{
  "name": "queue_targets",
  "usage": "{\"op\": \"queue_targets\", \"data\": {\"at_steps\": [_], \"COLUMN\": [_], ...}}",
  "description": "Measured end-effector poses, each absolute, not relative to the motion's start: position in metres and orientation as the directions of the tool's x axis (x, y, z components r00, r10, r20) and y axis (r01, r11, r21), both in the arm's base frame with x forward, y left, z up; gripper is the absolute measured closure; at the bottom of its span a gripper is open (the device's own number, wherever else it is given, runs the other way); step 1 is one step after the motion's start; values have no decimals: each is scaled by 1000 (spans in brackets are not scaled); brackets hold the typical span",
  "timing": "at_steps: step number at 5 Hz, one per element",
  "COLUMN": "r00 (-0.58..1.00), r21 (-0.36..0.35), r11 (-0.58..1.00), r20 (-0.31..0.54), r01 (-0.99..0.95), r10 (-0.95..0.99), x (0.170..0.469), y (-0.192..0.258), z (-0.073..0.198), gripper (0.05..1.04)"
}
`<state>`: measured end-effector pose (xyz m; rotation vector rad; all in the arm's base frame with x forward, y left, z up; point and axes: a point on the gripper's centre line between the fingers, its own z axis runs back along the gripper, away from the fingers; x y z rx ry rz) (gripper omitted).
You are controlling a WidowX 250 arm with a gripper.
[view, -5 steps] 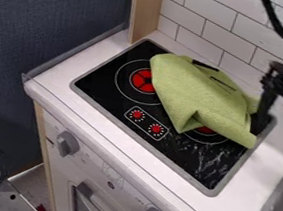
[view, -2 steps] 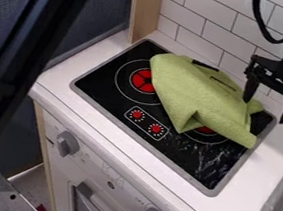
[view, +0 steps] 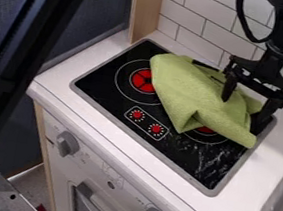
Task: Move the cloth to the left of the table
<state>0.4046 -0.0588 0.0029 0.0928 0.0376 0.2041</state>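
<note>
The pincer (view: pixel 244 108) is held wide open over the right part of the cloth (view: pixel 190 90), presumably so that a fold can be pinched for the move; the ungripped cloth is draped on the hob (view: pixel 186 160), beneath and left of the pincer. One cloth and one hob are counted, with two red dials (view: pixel 157 129) and two grey knobs (view: pixel 67 144) lower left of the pincer.

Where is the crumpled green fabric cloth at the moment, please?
In the camera view, the cloth lies across the upper right of the black rectangular stovetop, the open black two-finger pincer at its right end.
</note>
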Motion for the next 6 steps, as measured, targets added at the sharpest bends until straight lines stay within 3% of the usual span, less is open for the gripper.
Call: {"op": "queue_targets", "data": {"at_steps": [2, 4, 5, 6], "r00": [963, 953, 949, 945], "r21": [84, 112, 120, 136], "r11": [963, 949, 945, 939], "r20": [-53, -47, -45, -43], "r01": [-258, -294, -305, -316], "r10": [263, 300, 312, 324], "x": [411, 410, 409, 408], "y": [-51, -44, -43, -42], "z": [-4, -9, -9, -10], "gripper": [135, 731, 940, 1031]}}
